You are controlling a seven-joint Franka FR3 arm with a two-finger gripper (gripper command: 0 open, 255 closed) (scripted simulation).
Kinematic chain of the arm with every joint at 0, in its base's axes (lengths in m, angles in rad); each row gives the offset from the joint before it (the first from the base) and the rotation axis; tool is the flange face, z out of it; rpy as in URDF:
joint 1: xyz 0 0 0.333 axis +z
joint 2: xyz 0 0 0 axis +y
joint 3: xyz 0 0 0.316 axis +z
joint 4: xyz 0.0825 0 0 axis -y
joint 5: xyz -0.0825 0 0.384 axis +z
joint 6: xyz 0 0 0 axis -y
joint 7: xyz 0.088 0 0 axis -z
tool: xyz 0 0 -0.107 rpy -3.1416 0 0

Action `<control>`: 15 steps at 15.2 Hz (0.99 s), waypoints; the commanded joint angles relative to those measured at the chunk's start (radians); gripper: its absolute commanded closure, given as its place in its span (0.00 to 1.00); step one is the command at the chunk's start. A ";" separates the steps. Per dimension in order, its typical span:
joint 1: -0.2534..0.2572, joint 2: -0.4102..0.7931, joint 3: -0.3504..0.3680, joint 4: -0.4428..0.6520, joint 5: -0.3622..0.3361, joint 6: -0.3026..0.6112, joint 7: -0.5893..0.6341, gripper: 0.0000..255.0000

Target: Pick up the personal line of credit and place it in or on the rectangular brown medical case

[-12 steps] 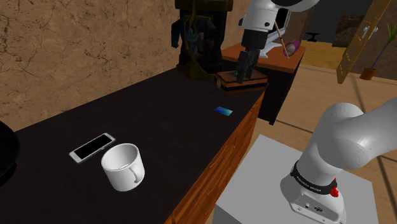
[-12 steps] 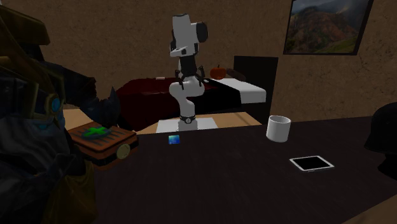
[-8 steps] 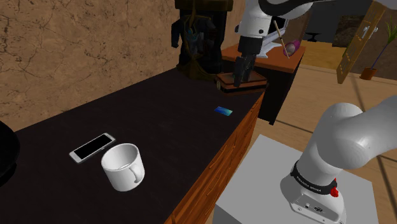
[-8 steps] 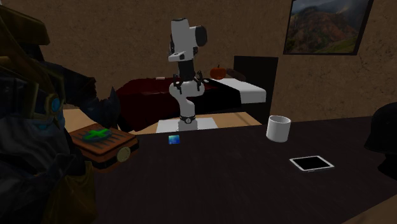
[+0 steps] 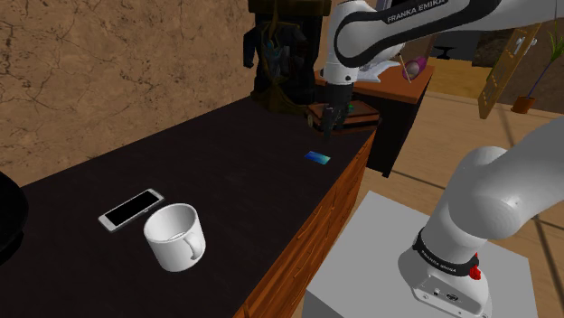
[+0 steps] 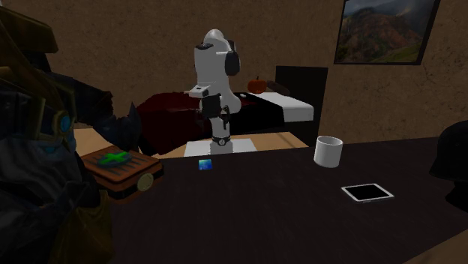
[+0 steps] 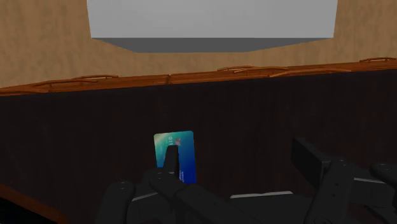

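Observation:
The credit card, a small blue-green rectangle, lies flat on the dark tabletop near its wooden edge; it is also in the second exterior view and the wrist view. My gripper hangs open above the table between the card and the brown case, holding nothing. In the wrist view the gripper has its fingers wide apart, and one fingertip overlaps the card's image. The brown case sits at the table's corner with a green object on its lid.
A white mug and a flat phone lie farther along the table. A tall dark figurine stands just behind the case. The table's wooden edge runs beside my grey stand.
The gripper has left its place over the brown case, moving down and towards the card. The card and case have not moved.

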State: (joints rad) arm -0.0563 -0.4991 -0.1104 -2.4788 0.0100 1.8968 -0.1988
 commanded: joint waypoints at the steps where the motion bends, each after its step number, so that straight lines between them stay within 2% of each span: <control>1: -0.008 0.065 -0.009 -0.001 -0.018 0.049 -0.011 0.00; 7: -0.033 0.258 -0.039 0.024 -0.063 0.171 -0.039 0.00; 15: -0.033 0.304 -0.043 -0.043 -0.061 0.284 -0.042 0.00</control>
State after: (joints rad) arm -0.0906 -0.1994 -0.1544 -2.5152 -0.0517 2.1694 -0.2419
